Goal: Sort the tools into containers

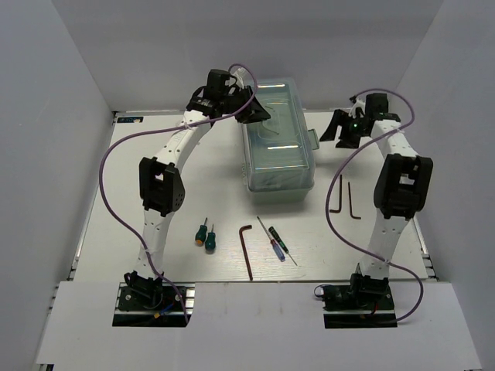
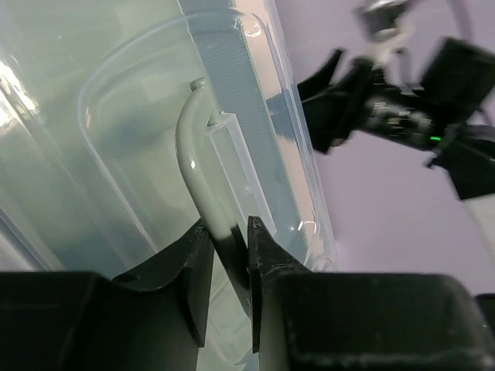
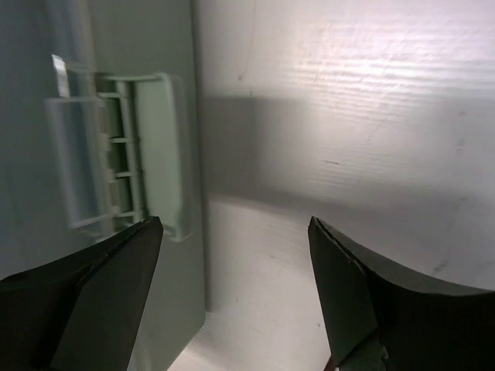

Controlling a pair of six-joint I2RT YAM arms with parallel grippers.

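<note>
The toolbox [image 1: 278,147] stands closed at the back middle, pale sage-green with a translucent lid [image 2: 116,116]. My left gripper [image 1: 254,110] is over its left top, shut on its curved pale carry handle [image 2: 199,166], which runs between my fingers [image 2: 230,241]. My right gripper [image 1: 341,128] is open and empty just right of the box's side latch [image 3: 155,154], seen left of the jaws [image 3: 234,226]. On the table lie two green-handled screwdrivers [image 1: 205,236], one hex key [image 1: 246,249], two other screwdrivers [image 1: 277,243], and two hex keys [image 1: 344,199].
White walls enclose the table on three sides. The right arm's cable [image 1: 334,209] loops over the table near the two right hex keys. The left arm [image 1: 161,185] stretches over the table's left part.
</note>
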